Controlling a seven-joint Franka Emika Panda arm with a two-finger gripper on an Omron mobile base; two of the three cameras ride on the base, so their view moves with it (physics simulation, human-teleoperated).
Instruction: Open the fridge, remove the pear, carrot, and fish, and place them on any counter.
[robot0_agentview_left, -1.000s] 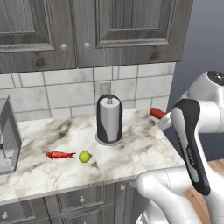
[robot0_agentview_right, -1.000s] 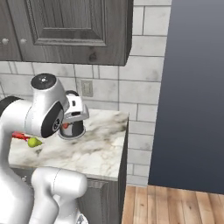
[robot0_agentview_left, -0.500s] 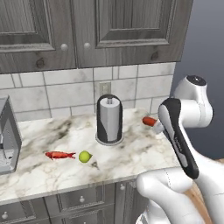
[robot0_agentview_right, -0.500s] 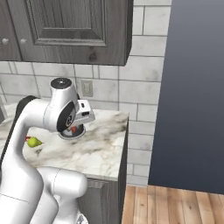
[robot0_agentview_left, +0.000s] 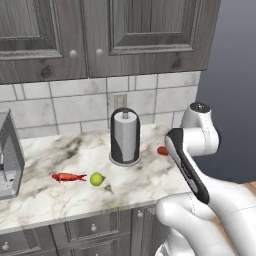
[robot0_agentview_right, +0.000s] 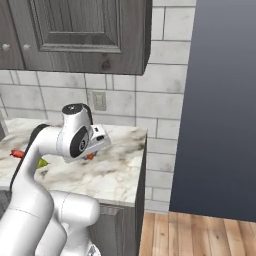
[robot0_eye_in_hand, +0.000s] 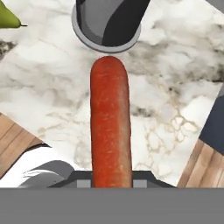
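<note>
Gripping the carrot (robot0_eye_in_hand: 110, 122), the fingers are narrowly parted, clamped on its thick end; the smooth, orange-red stick juts out over the white marble tabletop (robot0_agentview_left: 65, 192), veined grey-brown. Its rounded tip points at the paper-towel holder (robot0_agentview_left: 124, 136), a dark cylinder on a round grey base. Further left on the tabletop lie the roundish yellow-green pear (robot0_agentview_left: 97, 178) and, just beside it, the slim red fish (robot0_agentview_left: 67, 177) with ragged fins.
</note>
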